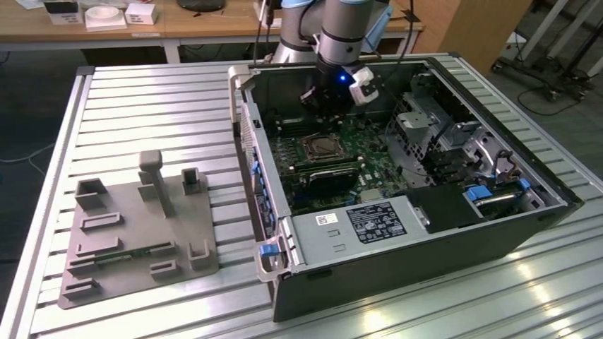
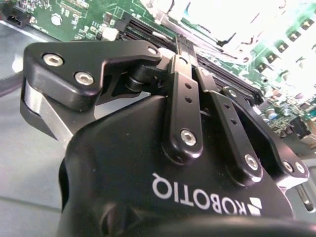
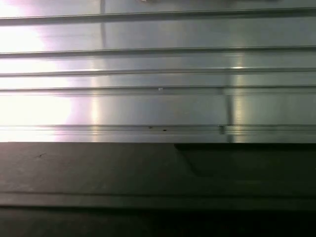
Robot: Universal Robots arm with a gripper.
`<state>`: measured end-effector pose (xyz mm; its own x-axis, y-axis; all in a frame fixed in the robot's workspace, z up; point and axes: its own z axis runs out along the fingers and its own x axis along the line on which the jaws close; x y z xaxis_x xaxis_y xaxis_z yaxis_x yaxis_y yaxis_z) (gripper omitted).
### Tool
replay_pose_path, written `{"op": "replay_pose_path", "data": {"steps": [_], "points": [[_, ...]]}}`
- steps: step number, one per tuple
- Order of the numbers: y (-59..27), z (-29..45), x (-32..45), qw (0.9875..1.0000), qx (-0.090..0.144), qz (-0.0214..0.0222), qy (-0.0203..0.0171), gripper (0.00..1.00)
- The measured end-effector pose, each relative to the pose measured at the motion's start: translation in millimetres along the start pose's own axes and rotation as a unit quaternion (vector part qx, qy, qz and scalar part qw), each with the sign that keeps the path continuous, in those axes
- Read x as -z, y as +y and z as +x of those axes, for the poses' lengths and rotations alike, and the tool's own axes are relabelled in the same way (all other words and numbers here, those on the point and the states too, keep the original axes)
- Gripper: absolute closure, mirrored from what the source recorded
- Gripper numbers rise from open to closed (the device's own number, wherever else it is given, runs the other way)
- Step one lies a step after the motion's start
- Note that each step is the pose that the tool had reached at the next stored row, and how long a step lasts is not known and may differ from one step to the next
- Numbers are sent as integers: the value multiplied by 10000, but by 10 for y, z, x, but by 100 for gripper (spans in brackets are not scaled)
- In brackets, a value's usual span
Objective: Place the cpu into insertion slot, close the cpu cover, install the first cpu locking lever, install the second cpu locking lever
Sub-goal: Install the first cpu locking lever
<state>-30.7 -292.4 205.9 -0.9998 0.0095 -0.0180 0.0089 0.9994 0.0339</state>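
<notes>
In the exterior view my gripper [image 1: 318,116] hangs inside the open computer case [image 1: 527,219], over the far part of the green motherboard [image 1: 363,152]. It is just beyond the insertion slot [image 1: 320,147], a square socket with a silvery rim and a darker centre. I cannot tell whether the cpu lies in the slot or how the cpu cover stands. In the second wrist view the black fingers [image 2: 183,74] meet at their tips above the board, and nothing shows between them. Glare washes out the socket area in that view.
A grey power-supply box [image 1: 363,222] with a white label sits at the case's near end. A metal drive cage [image 1: 433,120] stands on the exterior view's right. A grey fixture plate [image 1: 137,226] lies on the ribbed aluminium table [image 1: 151,113]; the table's slats [image 3: 158,98] and a dark edge [image 3: 158,173] show in the first wrist view.
</notes>
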Motion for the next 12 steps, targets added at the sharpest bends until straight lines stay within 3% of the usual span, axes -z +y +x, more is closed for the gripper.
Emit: {"op": "replay_pose_path", "data": {"steps": [12], "points": [[1, -41, -39, 10000, 0, 0, 0, 90]]}}
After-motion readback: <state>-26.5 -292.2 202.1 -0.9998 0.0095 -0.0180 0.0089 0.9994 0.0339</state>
